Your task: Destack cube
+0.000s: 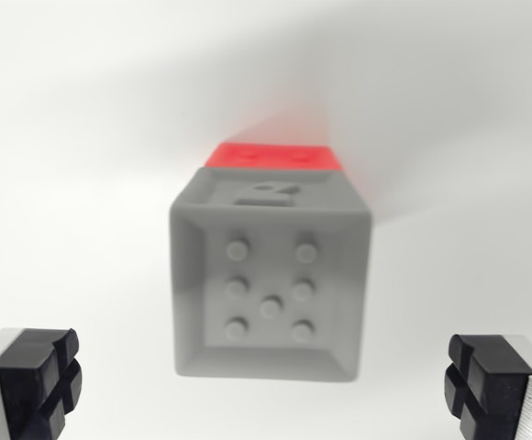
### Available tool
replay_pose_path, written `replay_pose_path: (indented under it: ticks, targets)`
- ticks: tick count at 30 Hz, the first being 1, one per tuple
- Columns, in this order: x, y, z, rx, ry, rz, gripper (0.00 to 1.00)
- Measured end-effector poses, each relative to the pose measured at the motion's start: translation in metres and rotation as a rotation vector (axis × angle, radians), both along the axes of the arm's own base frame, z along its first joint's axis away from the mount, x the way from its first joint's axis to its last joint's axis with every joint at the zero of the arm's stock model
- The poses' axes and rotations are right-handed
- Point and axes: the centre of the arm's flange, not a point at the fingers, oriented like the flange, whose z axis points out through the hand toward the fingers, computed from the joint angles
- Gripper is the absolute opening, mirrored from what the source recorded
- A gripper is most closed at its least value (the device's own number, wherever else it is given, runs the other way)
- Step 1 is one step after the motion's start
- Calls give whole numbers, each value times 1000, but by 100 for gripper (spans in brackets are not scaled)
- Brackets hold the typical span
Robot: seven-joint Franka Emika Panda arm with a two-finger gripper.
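Note:
A grey cube [271, 289] fills the middle of the wrist view, its recessed top face showing several raised studs. It sits on a red cube [273, 157], of which only a strip shows past the grey cube's far edge. My gripper [266, 385] is open, above the stack. Its two black fingertips [38, 376] stand in the bottom corners, wide apart, one on each side of the grey cube and not touching it. Nothing is held between them.
A plain white surface [83, 137] lies all around the stack, with a soft shadow reaching away behind the red cube towards the upper right.

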Motion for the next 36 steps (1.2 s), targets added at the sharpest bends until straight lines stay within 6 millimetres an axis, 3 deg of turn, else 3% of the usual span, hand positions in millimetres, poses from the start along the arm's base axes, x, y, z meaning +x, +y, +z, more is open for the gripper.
replay_pose_path:
  ticks: [10,20,21,36]
  targets:
    - [0,-1,-41,-1,1,-4,100]
    - [0,-1,-63,-1,1,-4,100]
    - [0,-1,-64,-1,1,-4,0]
    - [0,-1,-63,0,-1,-4,0]
